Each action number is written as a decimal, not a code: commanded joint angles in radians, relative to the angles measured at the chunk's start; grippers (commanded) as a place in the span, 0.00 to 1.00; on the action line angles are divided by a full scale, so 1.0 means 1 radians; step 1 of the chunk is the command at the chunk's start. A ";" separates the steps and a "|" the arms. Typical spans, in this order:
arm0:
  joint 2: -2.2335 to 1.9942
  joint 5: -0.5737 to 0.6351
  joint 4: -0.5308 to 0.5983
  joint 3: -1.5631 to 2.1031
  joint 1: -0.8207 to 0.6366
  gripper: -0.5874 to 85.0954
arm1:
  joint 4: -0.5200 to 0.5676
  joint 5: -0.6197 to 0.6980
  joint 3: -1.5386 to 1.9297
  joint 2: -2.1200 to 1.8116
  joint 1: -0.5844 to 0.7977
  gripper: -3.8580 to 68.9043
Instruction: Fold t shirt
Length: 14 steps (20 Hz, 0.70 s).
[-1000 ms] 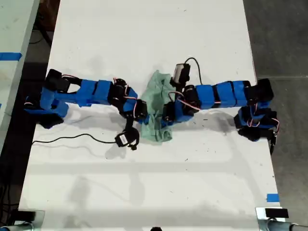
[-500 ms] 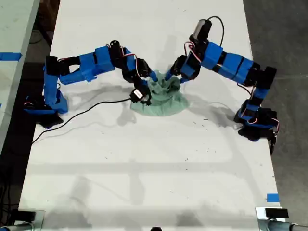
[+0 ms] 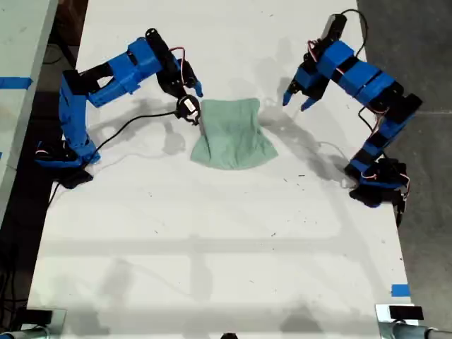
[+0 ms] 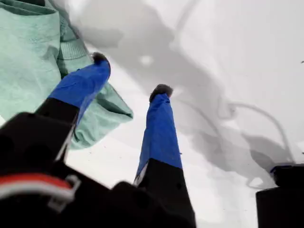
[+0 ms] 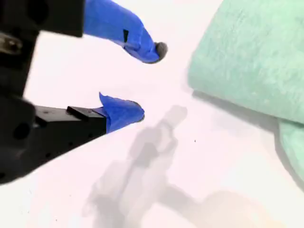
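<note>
Now, with my first tool (image 4: 130,75) and my second tool (image 5: 147,80) both spread open and empty, I'd pinch the t shirt (image 3: 229,134) by matching corners, low against the bench (image 3: 212,247).

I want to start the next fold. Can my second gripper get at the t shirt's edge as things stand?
Probably yes: my second gripper is open and empty, and only bare table lies between its fingertips and the edge of the t shirt.
</note>
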<state>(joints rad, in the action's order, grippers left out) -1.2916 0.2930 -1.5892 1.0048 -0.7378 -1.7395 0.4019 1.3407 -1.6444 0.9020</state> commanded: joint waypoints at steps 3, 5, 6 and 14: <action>-0.532 0.054 -0.009 0.153 0.187 0.00 | -0.020 0.000 0.279 -0.565 -0.156 0.07; -0.801 -0.054 0.017 0.350 0.430 0.00 | -0.008 -0.173 0.476 -0.868 -0.403 0.07; -0.945 -0.121 0.072 0.503 0.537 0.00 | 0.014 -0.288 0.580 -0.986 -0.545 0.07; -1.960 -0.331 0.626 1.859 0.690 0.00 | 0.302 -0.446 1.466 -1.873 -0.905 0.07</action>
<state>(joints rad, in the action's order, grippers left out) -2.9683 -0.0138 -1.0569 2.5940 -0.0061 -1.4803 -0.0920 2.6492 -3.3226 0.0123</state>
